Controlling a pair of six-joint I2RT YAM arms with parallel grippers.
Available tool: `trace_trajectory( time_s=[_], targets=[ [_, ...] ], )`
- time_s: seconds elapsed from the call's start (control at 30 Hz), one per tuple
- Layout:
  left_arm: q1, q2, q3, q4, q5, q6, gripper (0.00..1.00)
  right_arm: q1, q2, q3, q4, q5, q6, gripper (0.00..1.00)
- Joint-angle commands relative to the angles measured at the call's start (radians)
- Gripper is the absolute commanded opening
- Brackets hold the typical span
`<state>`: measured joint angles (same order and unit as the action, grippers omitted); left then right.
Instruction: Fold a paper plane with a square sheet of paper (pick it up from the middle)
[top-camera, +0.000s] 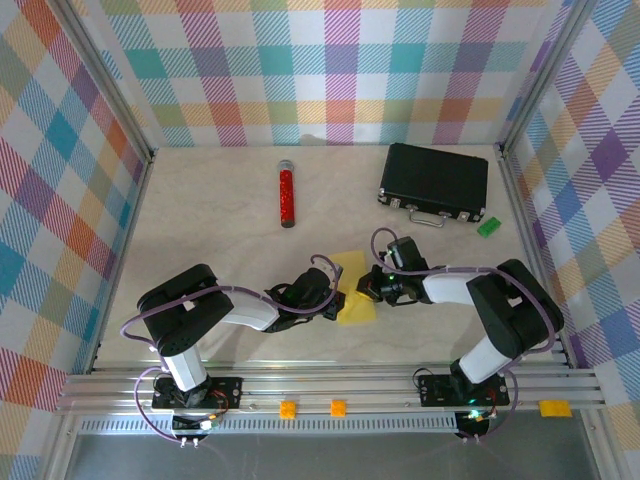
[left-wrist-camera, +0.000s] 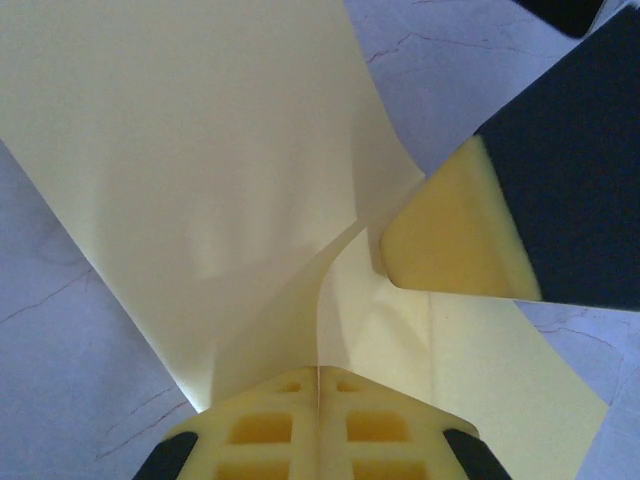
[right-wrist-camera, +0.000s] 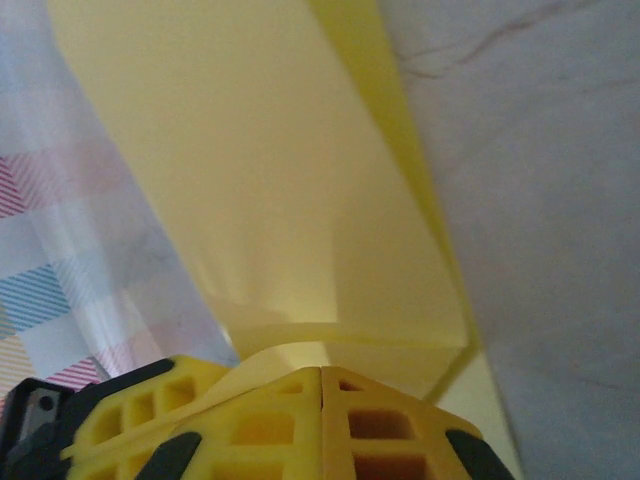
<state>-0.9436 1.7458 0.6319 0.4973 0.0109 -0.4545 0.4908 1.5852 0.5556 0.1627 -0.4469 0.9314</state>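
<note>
Near edge: left arm (top-camera: 240, 310) and right arm (top-camera: 450, 288), both bent inward so that their tips meet just in front of the bases, near the middle of the surface (top-camera: 220, 220). Left jaws: clenched on one edge of the sheet of paper (top-camera: 352, 265), seen pinched in the left wrist view, where the sheet (left-wrist-camera: 200, 180) curls up out of the grip. Right jaws: likewise clenched on the opposite side, the sheet (right-wrist-camera: 300, 180) rising from them with one long crease. Sheet: yellow, partly folded, held between the two arms; the double grip probably keeps one flap steady while another is turned. Farther back, well apart and apparently left out of the working area: red cylinder (top-camera: 287, 195), lying flat; black case (top-camera: 435, 180), closed; small green block (top-camera: 489, 226) just beside the case.
</note>
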Motion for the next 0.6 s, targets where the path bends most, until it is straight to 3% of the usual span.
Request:
trace_trajectory(
  time_s=[0.0, 0.3, 0.5, 0.57],
  targets=[
    [0.011, 0.047, -0.023, -0.159, 0.014, 0.014, 0.03, 0.001, 0.020, -0.009, -0.081, 0.043, -0.033, 0.00],
    [0.011, 0.016, 0.022, -0.218, 0.031, 0.014, 0.06, 0.003, 0.050, -0.013, -0.139, 0.100, -0.057, 0.00],
    [0.014, -0.058, 0.076, -0.318, 0.019, -0.008, 0.17, 0.008, 0.068, -0.015, -0.142, 0.109, -0.054, 0.00],
    [0.015, -0.081, 0.100, -0.361, 0.017, -0.011, 0.26, 0.012, 0.075, -0.015, -0.144, 0.112, -0.051, 0.00]
  ],
)
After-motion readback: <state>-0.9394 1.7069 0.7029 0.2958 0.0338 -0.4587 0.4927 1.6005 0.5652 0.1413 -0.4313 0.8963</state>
